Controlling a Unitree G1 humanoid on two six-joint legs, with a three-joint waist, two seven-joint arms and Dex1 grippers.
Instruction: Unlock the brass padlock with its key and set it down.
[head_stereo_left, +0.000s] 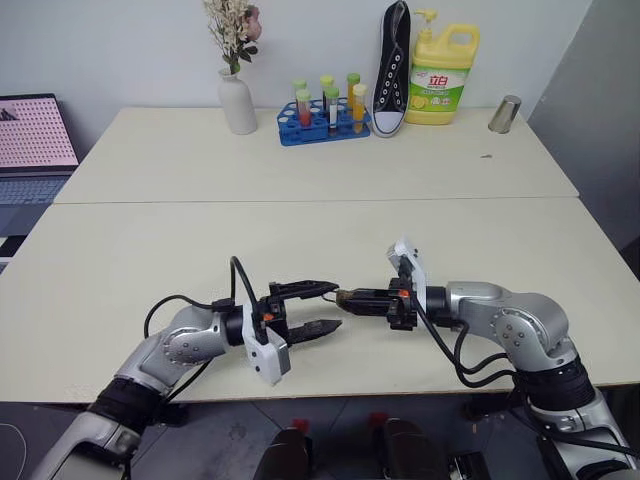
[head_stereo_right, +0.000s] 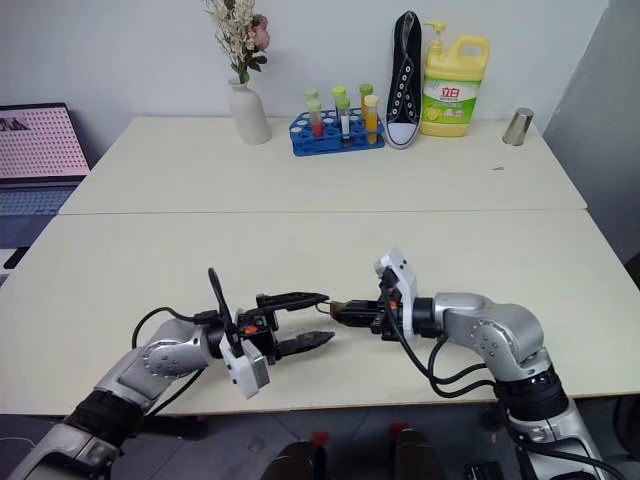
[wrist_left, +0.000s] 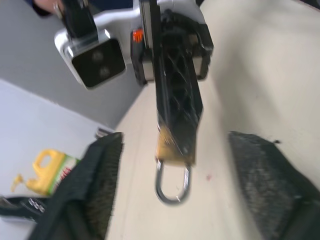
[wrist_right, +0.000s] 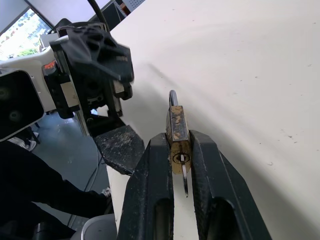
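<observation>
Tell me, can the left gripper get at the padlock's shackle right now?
Probably yes. The left gripper is open, facing the brass padlock, which the right gripper clamps by its body. The shackle sticks out toward the left fingers, with nothing between.

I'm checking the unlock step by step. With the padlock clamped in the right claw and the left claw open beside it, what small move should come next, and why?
Probably bring the open left claw onto the shackle and pinch it. The right claw is shut on the brass padlock, the key sits in the keyhole, and the shackle looks closed, so gripping it to pull it open seems the step left.
</observation>
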